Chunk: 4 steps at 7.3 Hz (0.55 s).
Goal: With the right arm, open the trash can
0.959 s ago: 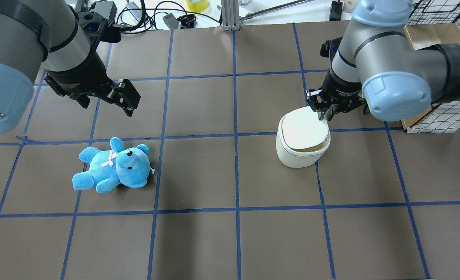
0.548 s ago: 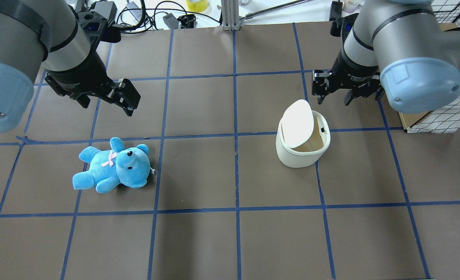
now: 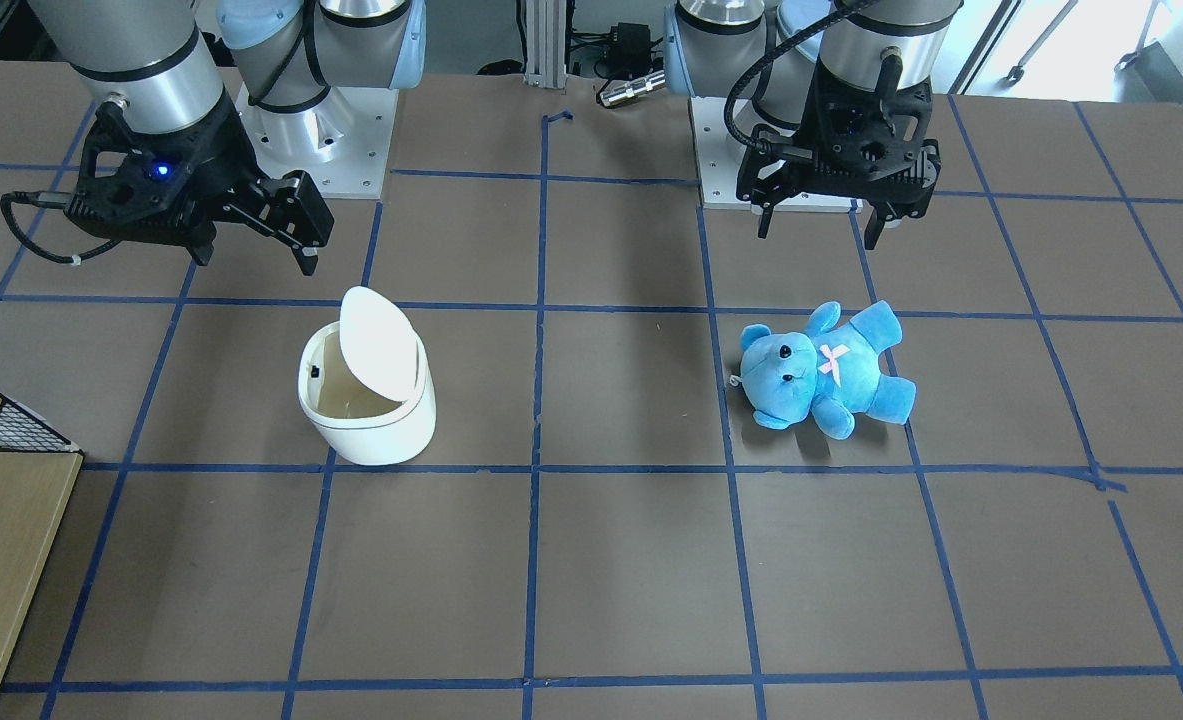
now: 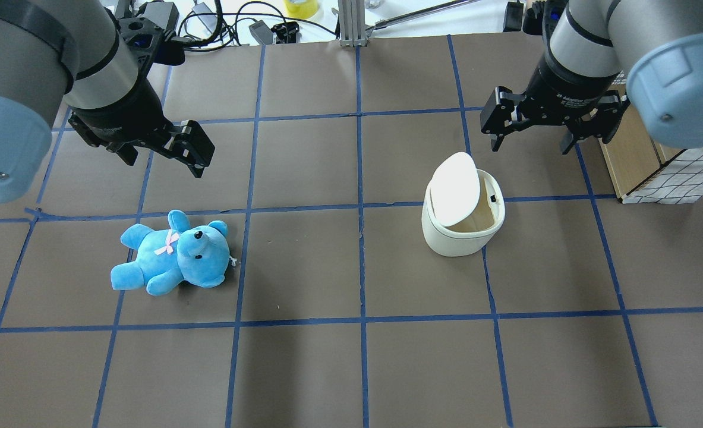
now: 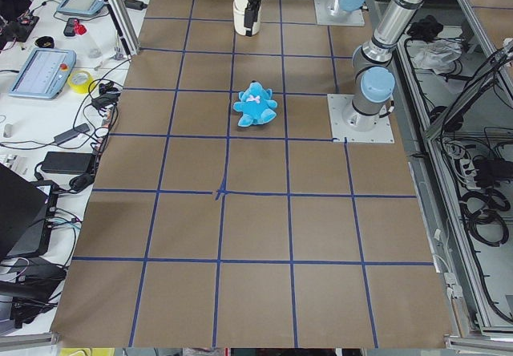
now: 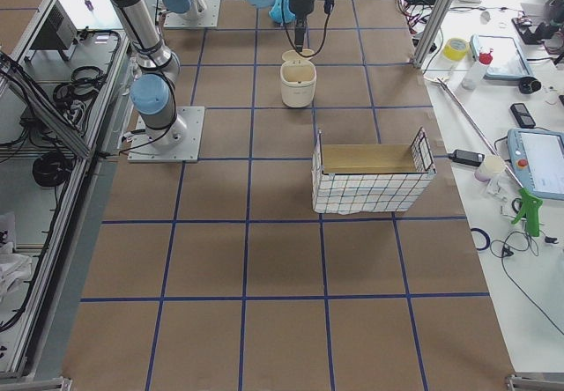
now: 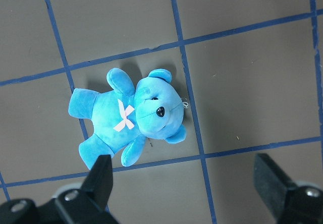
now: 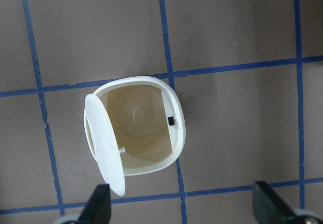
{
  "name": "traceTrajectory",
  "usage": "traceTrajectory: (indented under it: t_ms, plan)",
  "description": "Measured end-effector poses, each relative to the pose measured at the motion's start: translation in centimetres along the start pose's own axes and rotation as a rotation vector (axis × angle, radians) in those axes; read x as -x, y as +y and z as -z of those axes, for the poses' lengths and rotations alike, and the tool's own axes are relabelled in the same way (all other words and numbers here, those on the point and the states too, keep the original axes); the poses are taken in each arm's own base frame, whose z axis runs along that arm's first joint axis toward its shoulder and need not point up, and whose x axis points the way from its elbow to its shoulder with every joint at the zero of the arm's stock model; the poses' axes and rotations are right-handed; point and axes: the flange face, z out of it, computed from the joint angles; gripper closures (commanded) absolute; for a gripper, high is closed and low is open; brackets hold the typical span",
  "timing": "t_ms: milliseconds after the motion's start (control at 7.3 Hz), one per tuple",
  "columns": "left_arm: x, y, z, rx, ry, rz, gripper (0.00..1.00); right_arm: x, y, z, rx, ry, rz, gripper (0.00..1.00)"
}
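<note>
Shows a small white trash can standing upright on the brown, blue-gridded tabletop, on the robot's right side, with its lid swung up on edge along one side and the pale interior exposed, seemingly empty in the right wrist view. Shows the right hand raised above the can, fingers spread wide, gripping nothing and touching neither lid nor rim. Shows the left hand likewise wide open and empty, hanging above a blue teddy bear lying well apart from the can. Reads as a finished opening, with nothing obvious left beyond perhaps parking the arm.
</note>
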Motion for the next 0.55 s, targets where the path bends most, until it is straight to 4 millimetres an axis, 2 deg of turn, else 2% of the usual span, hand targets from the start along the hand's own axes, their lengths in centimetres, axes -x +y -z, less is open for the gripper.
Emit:
traceTrajectory:
  t_ms: [274,548]
  plan:
    - [0.00,0.00,0.00,0.000,0.000,0.000,0.00,-0.14,1.05,1.62,0.021,0.005,0.000,0.00]
    - [0.00,0.00,0.00,0.000,0.000,0.000,0.00,-0.16,1.29,1.97,0.027,0.006,0.000,0.00]
